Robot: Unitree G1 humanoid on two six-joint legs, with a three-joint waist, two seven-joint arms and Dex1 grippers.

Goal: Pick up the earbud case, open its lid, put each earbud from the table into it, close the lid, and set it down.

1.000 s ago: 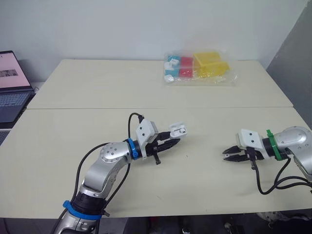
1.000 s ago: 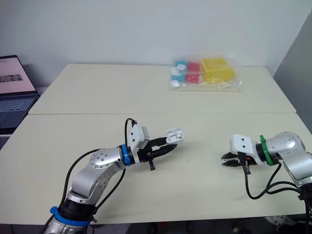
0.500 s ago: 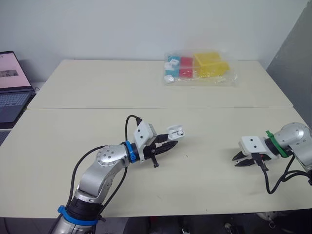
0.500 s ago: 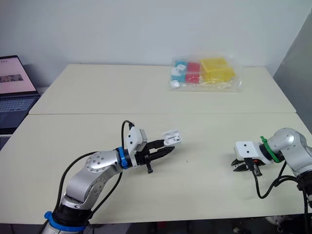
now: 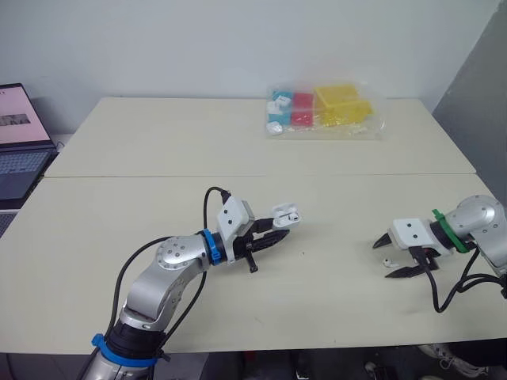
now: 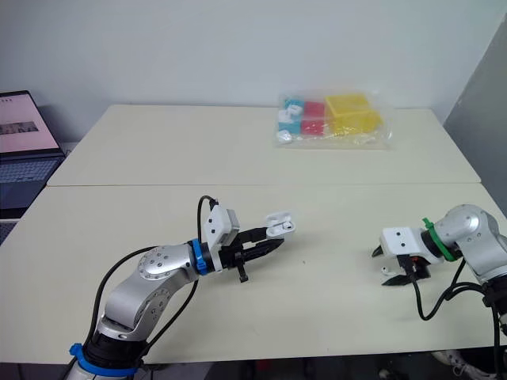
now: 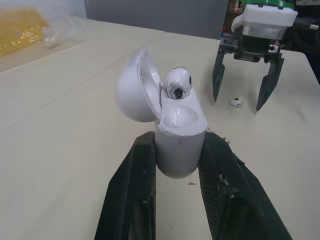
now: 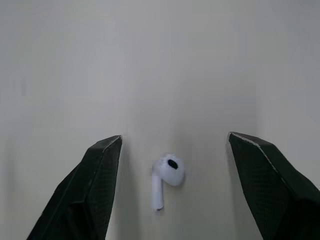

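Eyes: looking forward and down over the table (image 5: 119, 142).
Left wrist: facing the case (image 7: 180, 145) closely.
Right wrist: looking closely at the loose earbud (image 8: 167, 175).
Shared: all are seeing that earbud.

Laptop (image 5: 20, 154) partly beyond the view's edge; bag (image 5: 323, 111) contents indistinct

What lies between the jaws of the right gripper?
One loose earbud lies on the table between the open jaws of the right gripper, touching neither, as the right wrist view shows.
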